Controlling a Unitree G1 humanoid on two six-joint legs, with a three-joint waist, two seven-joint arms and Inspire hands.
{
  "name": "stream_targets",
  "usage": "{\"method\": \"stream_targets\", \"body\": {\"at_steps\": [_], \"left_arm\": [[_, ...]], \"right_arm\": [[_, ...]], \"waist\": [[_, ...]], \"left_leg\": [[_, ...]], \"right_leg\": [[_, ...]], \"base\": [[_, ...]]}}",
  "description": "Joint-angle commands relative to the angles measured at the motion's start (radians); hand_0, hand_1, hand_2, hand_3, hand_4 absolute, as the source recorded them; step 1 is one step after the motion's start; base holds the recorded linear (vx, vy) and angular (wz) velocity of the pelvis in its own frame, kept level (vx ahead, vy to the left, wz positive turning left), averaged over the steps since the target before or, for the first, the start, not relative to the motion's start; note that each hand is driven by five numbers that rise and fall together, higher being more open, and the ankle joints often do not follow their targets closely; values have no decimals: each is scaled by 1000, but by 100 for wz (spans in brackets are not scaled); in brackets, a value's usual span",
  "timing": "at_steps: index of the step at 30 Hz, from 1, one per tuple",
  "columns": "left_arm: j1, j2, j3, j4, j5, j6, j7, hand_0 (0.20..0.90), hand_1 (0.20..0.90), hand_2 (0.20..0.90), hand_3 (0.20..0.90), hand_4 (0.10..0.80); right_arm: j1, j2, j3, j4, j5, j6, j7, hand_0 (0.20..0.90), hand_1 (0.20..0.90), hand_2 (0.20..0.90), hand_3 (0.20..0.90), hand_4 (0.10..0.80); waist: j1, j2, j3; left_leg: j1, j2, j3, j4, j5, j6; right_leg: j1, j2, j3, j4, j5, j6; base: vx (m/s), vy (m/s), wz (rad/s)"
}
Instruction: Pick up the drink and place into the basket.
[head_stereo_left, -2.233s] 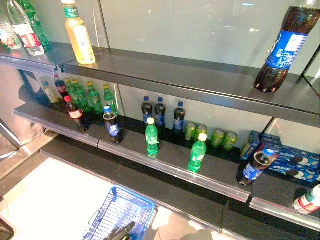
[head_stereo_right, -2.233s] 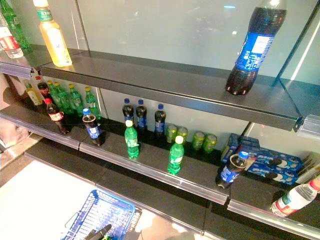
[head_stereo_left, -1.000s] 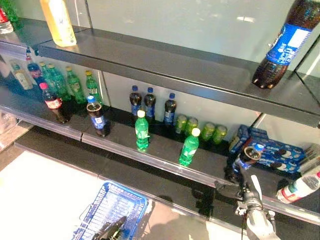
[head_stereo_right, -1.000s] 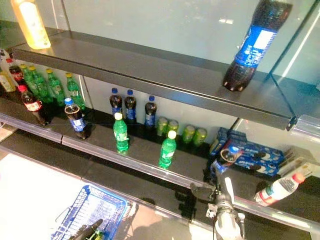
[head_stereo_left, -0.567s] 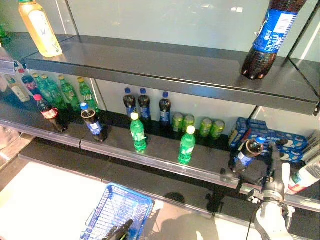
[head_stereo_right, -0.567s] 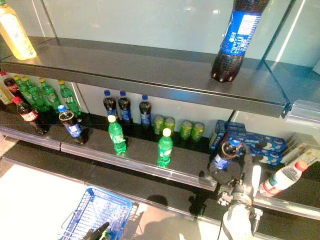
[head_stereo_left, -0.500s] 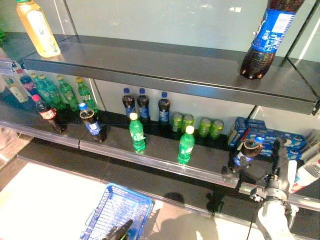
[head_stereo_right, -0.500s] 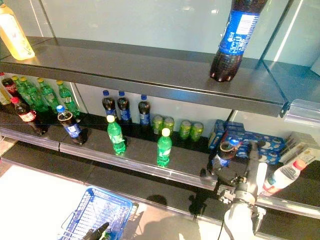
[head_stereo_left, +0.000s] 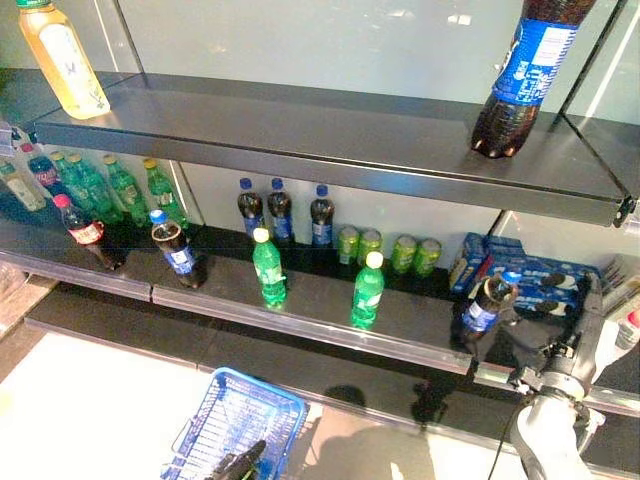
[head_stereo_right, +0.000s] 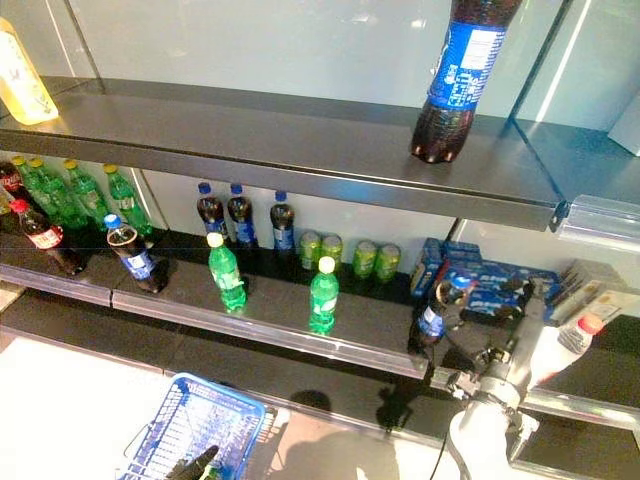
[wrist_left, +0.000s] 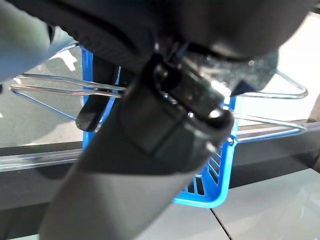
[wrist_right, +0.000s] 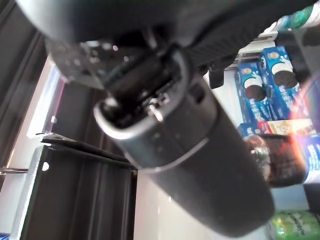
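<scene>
1. The right hand (head_stereo_left: 583, 330) has risen from below the middle shelf's front edge to the height of the small dark cola bottle with a blue cap and label (head_stereo_left: 487, 303), and now stands just beside it, on its right.
2. Its fingers reach forward, fairly straight and spread; they hold nothing, and I cannot tell whether any finger touches the bottle.
3. The bottle stands upright near the right end of the dark metal middle shelf (head_stereo_left: 320, 305), close to the front edge, with blue biscuit boxes (head_stereo_left: 530, 280) just behind it.
4. The left hand (wrist_left: 150, 120) is curled round the wire handle of the blue plastic basket (head_stereo_left: 235, 425), which hangs low, below the shelf's left half.
5. In my judgement the reach is nearly done; closing round the bottle comes next, and a sideways nudge could tip it off the edge.
</scene>
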Motion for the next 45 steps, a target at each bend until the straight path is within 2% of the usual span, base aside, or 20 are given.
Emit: {"method": "stream_targets", "body": {"at_steps": [1, 8, 17, 24, 29, 38, 45], "left_arm": [[-7, 33, -49, -62, 12, -63, -54, 300, 300, 300, 200, 100], [16, 33, -78, -81, -27, -75, -86, 300, 300, 300, 200, 100], [-25, 20, -181, -149, -126, -124, -80, 300, 300, 300, 200, 100], [-33, 4, -235, -173, -157, -143, -84, 300, 300, 300, 200, 100], [-71, 10, -259, -174, -195, -156, -100, 300, 300, 300, 200, 100], [-132, 31, -280, -179, -222, -165, -102, 300, 300, 300, 200, 100], [-196, 56, -288, -188, -249, -166, -102, 300, 300, 300, 200, 100]], "right_arm": [[-131, -70, -33, -73, 13, -83, -20, 900, 900, 900, 900, 800], [-133, -85, -8, -72, 90, -81, -13, 900, 900, 900, 900, 800], [-229, -89, 20, -4, 128, -145, -112, 900, 900, 900, 900, 800], [-311, -126, 14, 11, 133, -150, -163, 900, 900, 900, 900, 800], [-424, -159, 17, 48, 113, -147, -180, 900, 900, 900, 900, 800], [-623, -178, 41, 105, 93, -134, -241, 900, 900, 900, 900, 800], [-795, -227, 35, 174, 157, -128, -232, 900, 900, 900, 900, 800]], "waist": [[53, 16, 58], [44, 42, 87], [35, 96, 180], [38, 131, 244], [42, 144, 297], [55, 143, 372], [71, 142, 421]], "left_leg": [[-2, 13, -89, 137, -143, 13], [-14, 2, -102, 157, -142, 12], [-87, -28, -127, 195, -130, 24], [-124, -43, -141, 230, -128, 27], [-175, -48, -148, 260, -122, 29], [-243, -46, -157, 286, -107, 30], [-308, -44, -163, 315, -98, 31]], "right_leg": [[-78, -70, -48, 128, -8, 28], [-106, -68, -42, 177, -31, 19], [-179, -70, -24, 225, -42, 3], [-197, -81, -24, 245, -46, -6], [-237, -91, -27, 265, -43, -14], [-280, -91, -34, 272, -31, -27], [-332, -89, -39, 290, -26, -39]], "base": [[52, 2, 1], [20, 20, -3], [-75, 27, -11], [-34, 26, -3], [-103, 18, 2], [-99, -31, -4], [-84, -33, -1]]}}
